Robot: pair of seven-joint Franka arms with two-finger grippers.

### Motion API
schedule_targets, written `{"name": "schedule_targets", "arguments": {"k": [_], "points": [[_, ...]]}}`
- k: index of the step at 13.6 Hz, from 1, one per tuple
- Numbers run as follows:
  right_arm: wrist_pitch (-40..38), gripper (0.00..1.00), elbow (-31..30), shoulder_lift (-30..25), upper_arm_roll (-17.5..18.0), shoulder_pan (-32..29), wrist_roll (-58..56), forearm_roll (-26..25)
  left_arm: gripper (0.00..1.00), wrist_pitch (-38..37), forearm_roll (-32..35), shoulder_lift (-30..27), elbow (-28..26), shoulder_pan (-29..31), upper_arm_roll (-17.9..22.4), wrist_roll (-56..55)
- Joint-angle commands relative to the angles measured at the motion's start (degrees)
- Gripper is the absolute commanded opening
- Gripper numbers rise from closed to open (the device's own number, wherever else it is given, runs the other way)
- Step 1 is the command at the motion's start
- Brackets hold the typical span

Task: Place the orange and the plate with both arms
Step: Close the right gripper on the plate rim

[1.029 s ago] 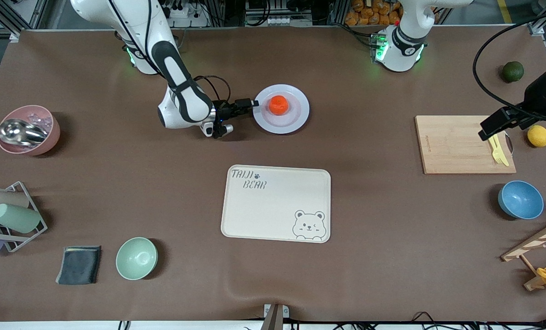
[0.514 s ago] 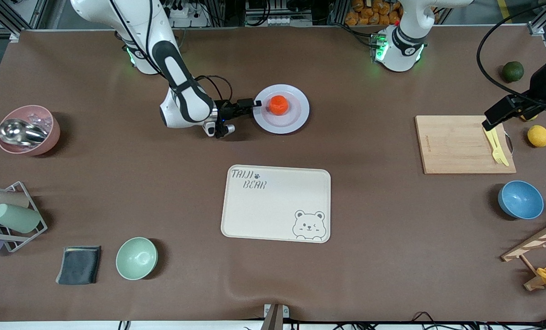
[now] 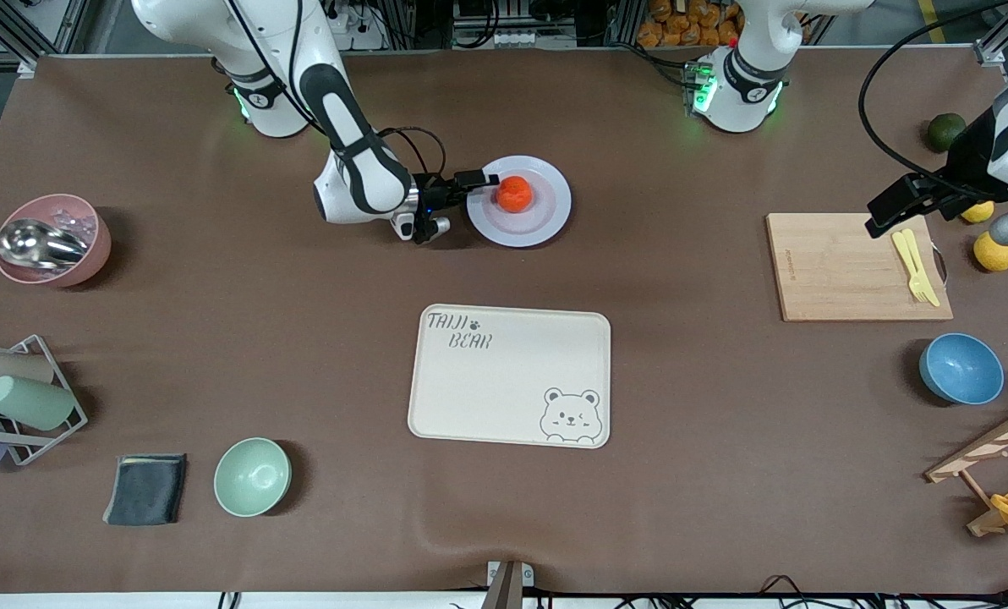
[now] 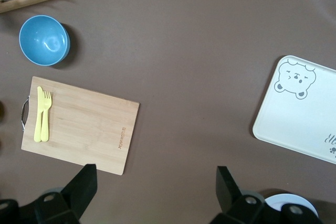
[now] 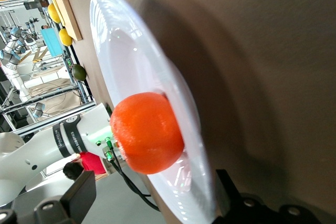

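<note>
Right gripper at the plate rim, orange on plate; left arm parked high.

The orange (image 3: 514,194) sits on the plate (image 3: 546,222), farther from the front camera than the bear-print tray (image 3: 504,381). Right gripper (image 3: 479,178) is at the plate's rim on the right arm's side, fingers spread apart, one on each side of the rim, nothing clamped. Left gripper (image 4: 155,190) waits up over the table by the cutting board (image 3: 842,269), fingers wide apart, holding nothing.
</note>
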Motion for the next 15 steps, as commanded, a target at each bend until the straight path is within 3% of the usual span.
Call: {"name": "schedule_targets", "arguments": {"k": [1, 4, 7, 8, 15], "points": [[-0.21, 1.00, 0.09, 1.95, 0.16, -1.16, -4.00, 1.81, 1.00, 0.68, -1.01, -1.23, -1.11, -0.22, -0.16, -0.30], [-0.21, 1.00, 0.17, 2.05, 0.25, -0.99, -4.26, 1.81, 1.00, 0.24, -1.01, -1.32, -1.63, 0.13, -0.86, -0.38], [-0.12, 0.07, 0.26, 2.05, 0.25, -0.64, -4.61, 1.81, 1.00, 0.41, -1.01, -0.62, -1.90, 0.22, -0.86, -0.38], [-0.12, 0.00, 0.35, 1.96, 0.25, -0.46, -4.62, 1.81, 1.00, 0.94, -1.01, -0.53, -1.90, 0.14, -0.95, -0.47], [-0.30, 0.00, 0.44, 2.05, 0.25, -0.99, -7.16, 1.81, 1.00, 1.91, -1.01, -0.35, -1.99, -0.22, -0.95, -0.47]]}}
